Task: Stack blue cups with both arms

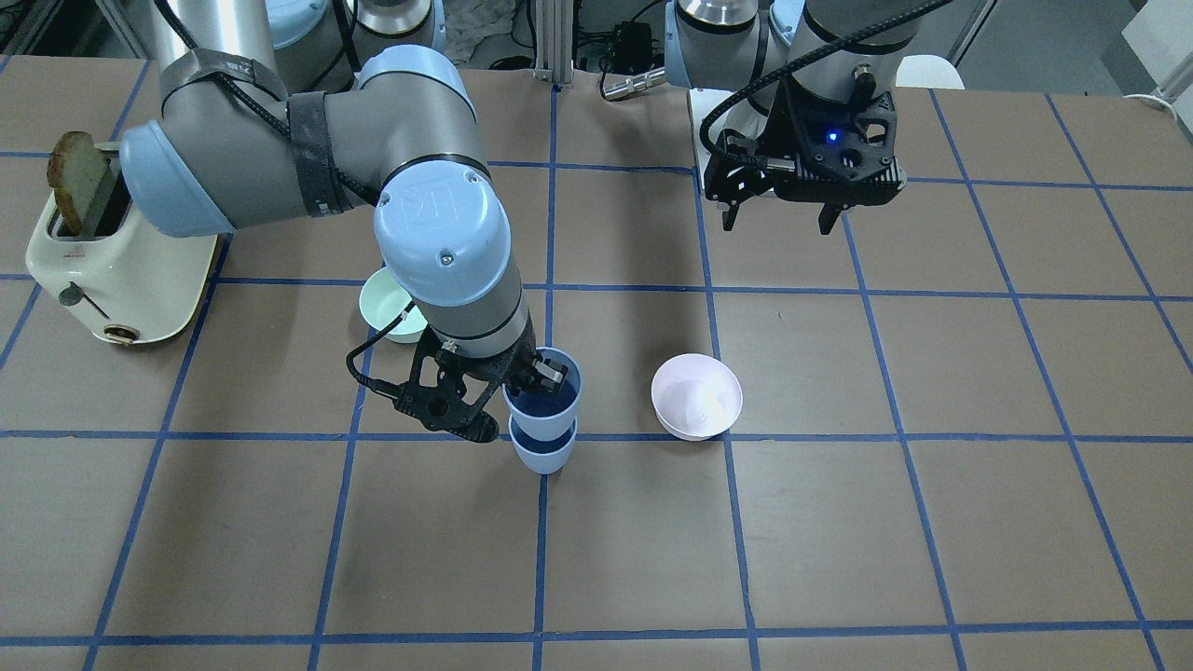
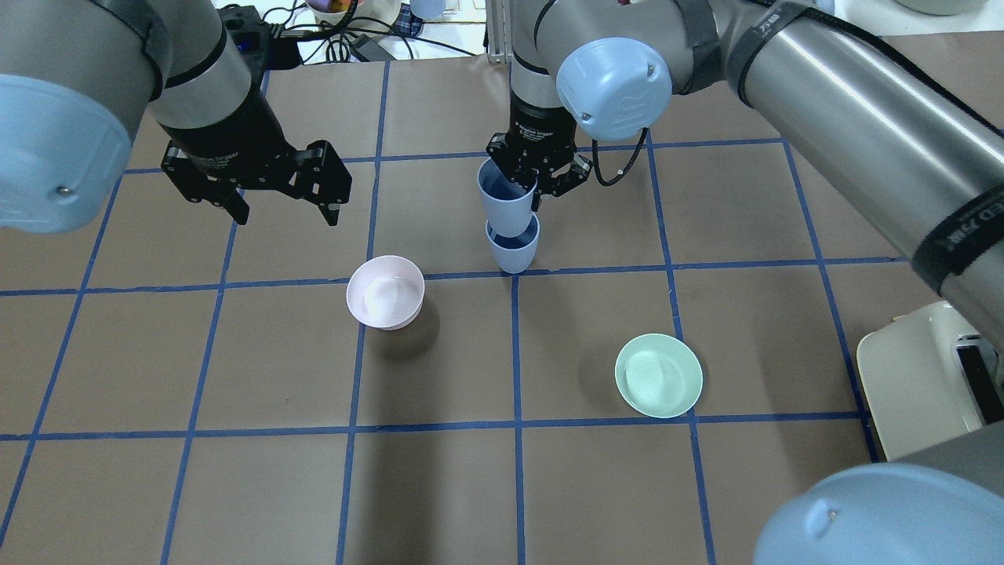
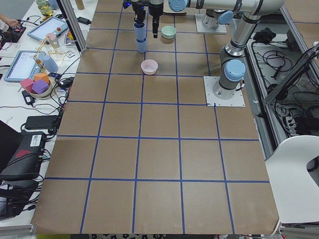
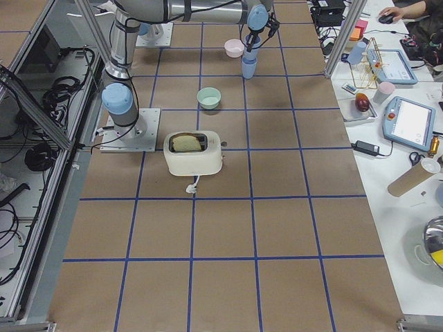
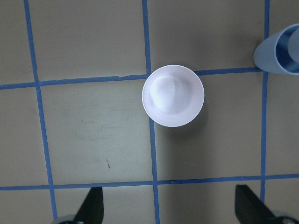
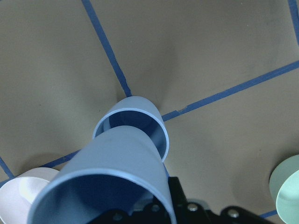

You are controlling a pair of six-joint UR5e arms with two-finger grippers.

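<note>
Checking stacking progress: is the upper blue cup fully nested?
No: the upper cup, held by the right gripper, stands mostly above the rim of the lower cup.

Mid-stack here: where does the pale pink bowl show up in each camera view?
Front-facing: pink bowl centre, right of the blue cups.
Overhead: pink bowl left of centre.
Exterior left: pink bowl near top, below the cups.
Exterior right: pink bowl at top, left of the cups.
Left wrist: pink bowl mid-frame.
Right wrist: pink bowl bottom-left corner, cut off.
Landmark: the blue cups stand beside it in every view.
</note>
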